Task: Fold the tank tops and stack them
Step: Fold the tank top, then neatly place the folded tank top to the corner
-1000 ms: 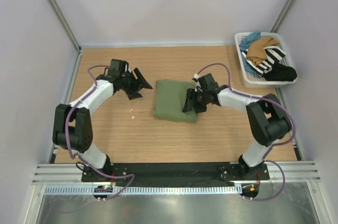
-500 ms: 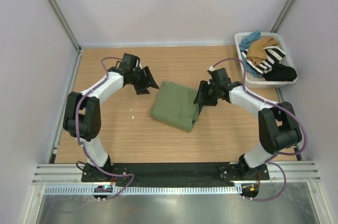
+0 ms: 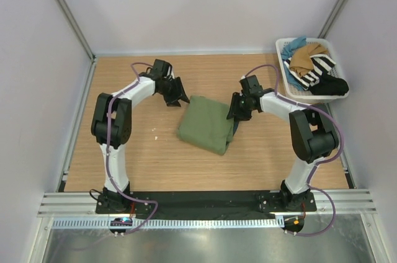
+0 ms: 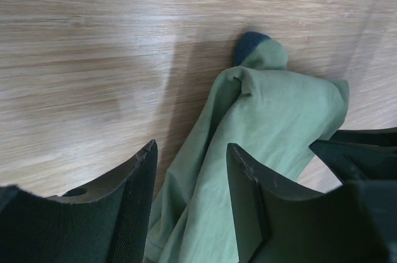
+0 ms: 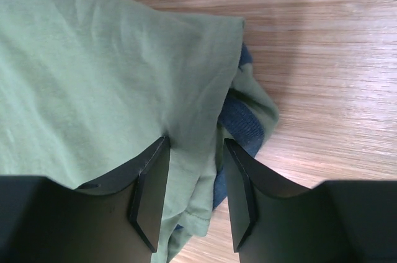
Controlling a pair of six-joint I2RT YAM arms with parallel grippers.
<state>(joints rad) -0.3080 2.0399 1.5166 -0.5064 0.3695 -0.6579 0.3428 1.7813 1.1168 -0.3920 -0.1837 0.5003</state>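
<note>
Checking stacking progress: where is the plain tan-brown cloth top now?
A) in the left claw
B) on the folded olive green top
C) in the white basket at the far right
C: the tan-brown cloth top lies in the white plastic basket, not on the folded olive green top.

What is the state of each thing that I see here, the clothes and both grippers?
green tank top: folded, on the table
tan top: crumpled, in the basket
striped garment: crumpled, in the basket
black garment: draped over the basket's rim
left gripper: open, astride the green tank top's corner
right gripper: open, astride its edge
</note>
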